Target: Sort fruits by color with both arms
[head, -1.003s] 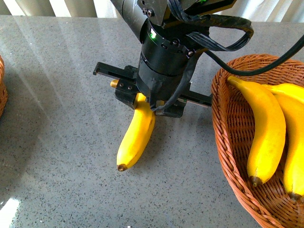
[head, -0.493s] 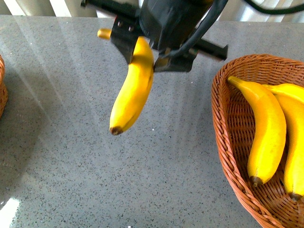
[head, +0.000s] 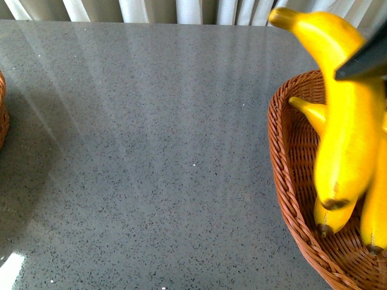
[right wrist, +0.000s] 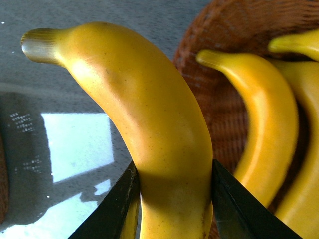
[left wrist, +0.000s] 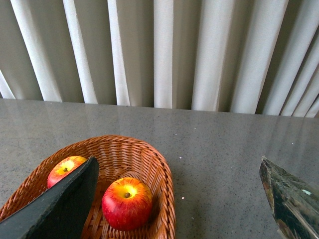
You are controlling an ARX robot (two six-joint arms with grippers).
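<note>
Your right gripper (right wrist: pixel 172 199) is clamped on a banana (right wrist: pixel 144 129) — in the right wrist view both black fingers (right wrist: pixel 112 209) press against its sides near the bottom of the frame, with the fruit filling the whole gap between them. In the front view that held banana (head: pixel 347 115) hangs at the right edge of the frame, clear of the table, its stem end up near the top edge and its brown tip pointing down over the right basket (head: pixel 290 181). Only a dark sliver of the gripper shows there, at the right edge, across the fruit.

Two more bananas (head: pixel 329 214) lie inside that basket, partly hidden behind the held one; its tip sits in front of them, and you cannot tell from these views whether it touches them.

Your left gripper (left wrist: pixel 179 199) is spread wide and holds nothing — one finger (left wrist: pixel 60 204) shows at the lower left of the left wrist view and the other at the lower right, far apart. Below it a second wicker basket (left wrist: pixel 159 169) holds two red apples (left wrist: pixel 127 203), one half hidden behind the left finger.

The grey table (head: pixel 151 151) is open across the centre and left of the front view. The second basket's rim (head: pixel 3 115) just shows at the left edge, and the right basket's woven rim bounds the open surface on the right.
</note>
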